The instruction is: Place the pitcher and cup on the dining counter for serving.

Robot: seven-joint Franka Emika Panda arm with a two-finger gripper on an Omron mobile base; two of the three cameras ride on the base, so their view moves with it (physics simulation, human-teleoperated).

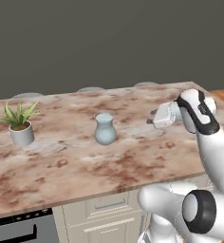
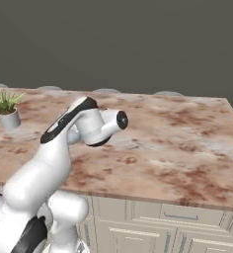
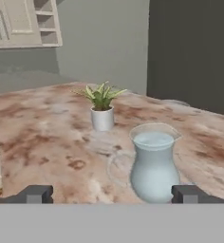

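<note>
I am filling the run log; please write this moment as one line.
pitcher: upright on dining counter, not held | fingers: open, clear of pitcher | potted plant: on counter beyond pitcher

My arm (image 1: 213, 142) is glossy white, with rounded links, black joint bands and small dark grey fingertips (image 3: 35, 193).

Counter layout
Pitcher (image 1: 105, 128) stands on the dining counter (image 1: 85, 161), plant pot (image 1: 22, 134) to its left, my claw (image 3: 111, 193) right of it.
</note>
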